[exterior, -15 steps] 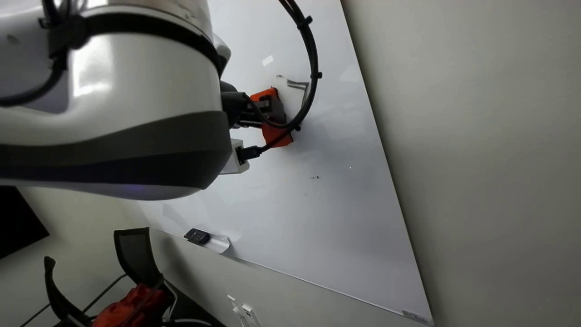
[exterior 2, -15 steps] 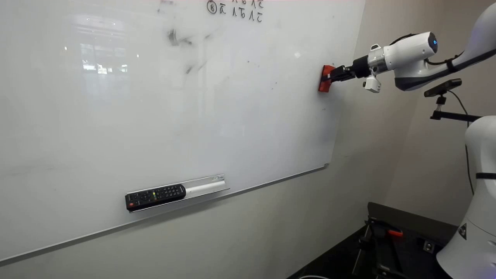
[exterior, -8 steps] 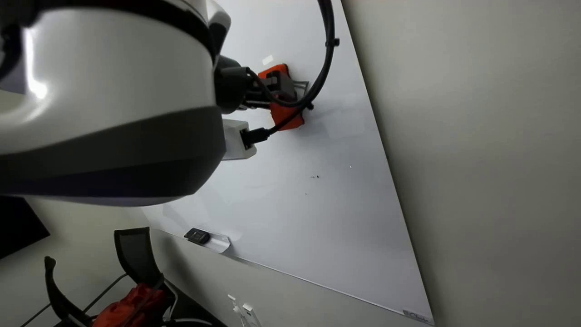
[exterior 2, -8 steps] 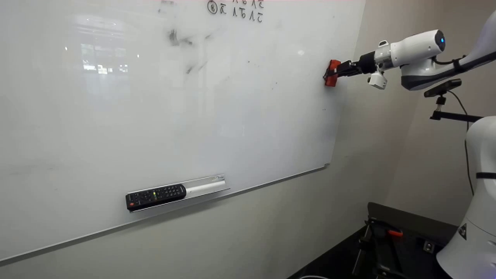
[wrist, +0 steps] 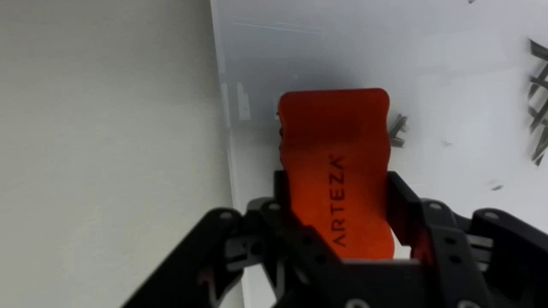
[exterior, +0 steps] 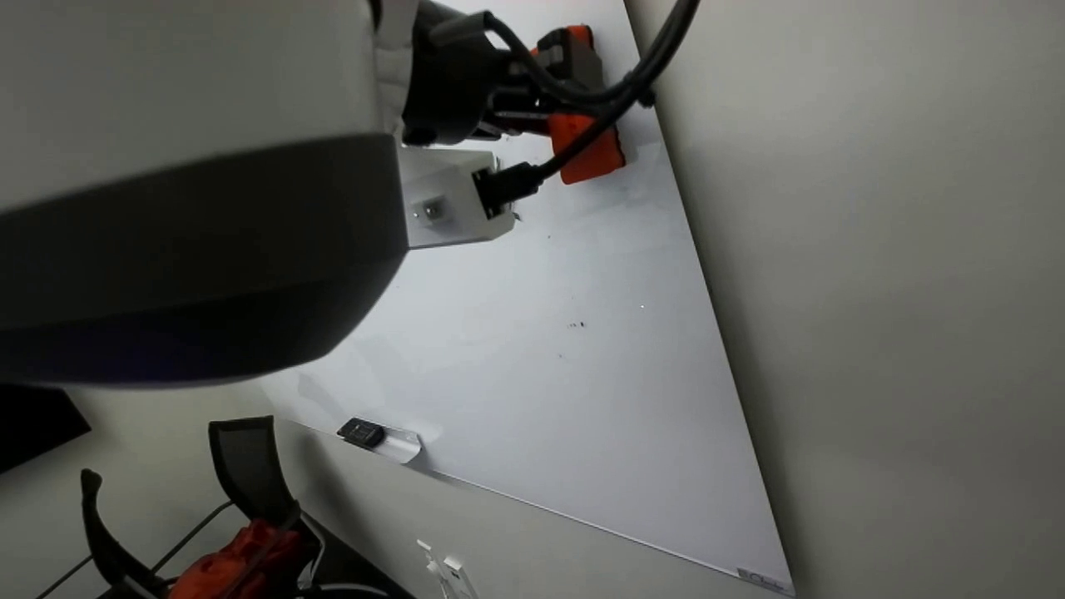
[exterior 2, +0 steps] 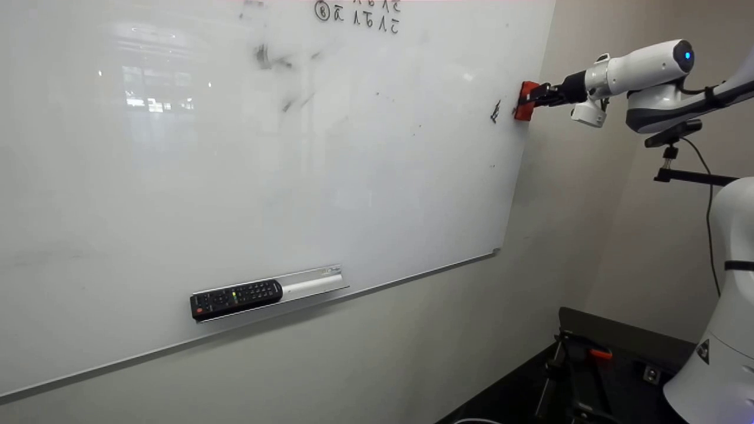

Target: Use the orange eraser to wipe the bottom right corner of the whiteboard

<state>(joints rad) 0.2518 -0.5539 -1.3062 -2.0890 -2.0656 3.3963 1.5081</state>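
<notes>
The orange eraser (wrist: pixel 336 128), a red-orange block marked ARTEZA, is held in my gripper (wrist: pixel 336 188), whose black fingers press on its two long sides. It lies flat at the whiteboard (wrist: pixel 441 47), close to the board's side edge. Whether it presses on the surface I cannot tell. The eraser also shows in both exterior views (exterior: pixel 589 158) (exterior 2: pixel 523 112). Dark marker scribbles (wrist: pixel 540 98) stand away from the eraser, and a small dark mark (wrist: pixel 397 130) touches its side. In an exterior view the scribbles (exterior 2: pixel 495 112) stand left of the eraser.
A tray (exterior 2: pixel 312 285) on the board's lower edge holds a black remote (exterior 2: pixel 235 298). Small specks (exterior: pixel 578 324) lie lower on the board. The grey wall (wrist: pixel 107 149) begins beyond the side edge. A camera (exterior 2: pixel 671 134) on a mount stands below the arm. A chair (exterior: pixel 250 466) stands low.
The gripper with the eraser has moved toward the board's side edge and slightly up. The dark scribbles, earlier partly covered by the eraser in an exterior view, are now uncovered beside it.
</notes>
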